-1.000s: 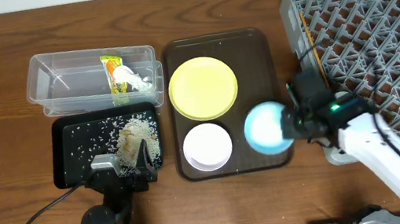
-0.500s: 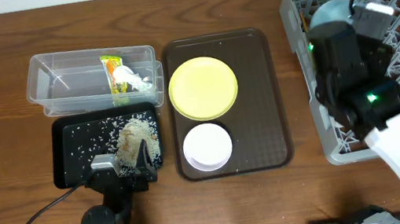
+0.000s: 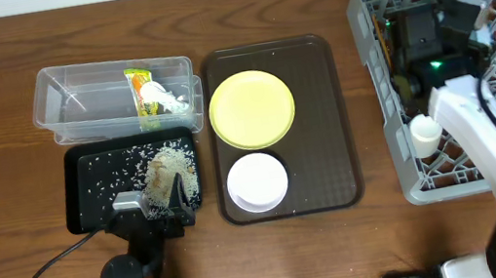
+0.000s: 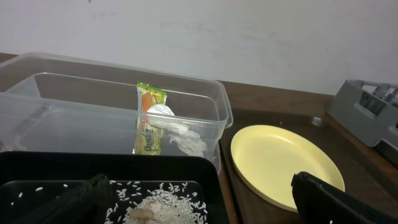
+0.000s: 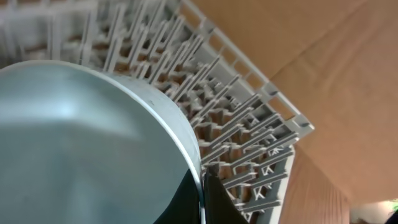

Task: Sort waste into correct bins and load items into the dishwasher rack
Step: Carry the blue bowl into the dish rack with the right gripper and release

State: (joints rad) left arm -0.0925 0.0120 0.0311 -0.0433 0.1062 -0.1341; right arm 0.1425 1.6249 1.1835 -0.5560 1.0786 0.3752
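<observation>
One light blue bowl [image 5: 81, 143] is gripped by its rim between the right fingers [image 5: 217, 205] and held over the grey dishwasher rack [image 5: 249, 124]. The left fingers [image 4: 336, 199] are spread wide and empty above the black tray [image 4: 62, 168], where rice [image 4: 168, 202] is scattered. The yellow plate [image 3: 251, 109] and white bowl [image 3: 256, 181] are seen on the brown serving tray [image 3: 324, 118]. The wrapper [image 3: 139, 91] and tissue [image 3: 163, 97] are seen in the clear tub [image 3: 74, 96].

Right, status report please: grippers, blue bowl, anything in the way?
Left gripper open, at black tray. Right gripper shut on light blue bowl, over dishwasher rack. Nothing seen blocking.
</observation>
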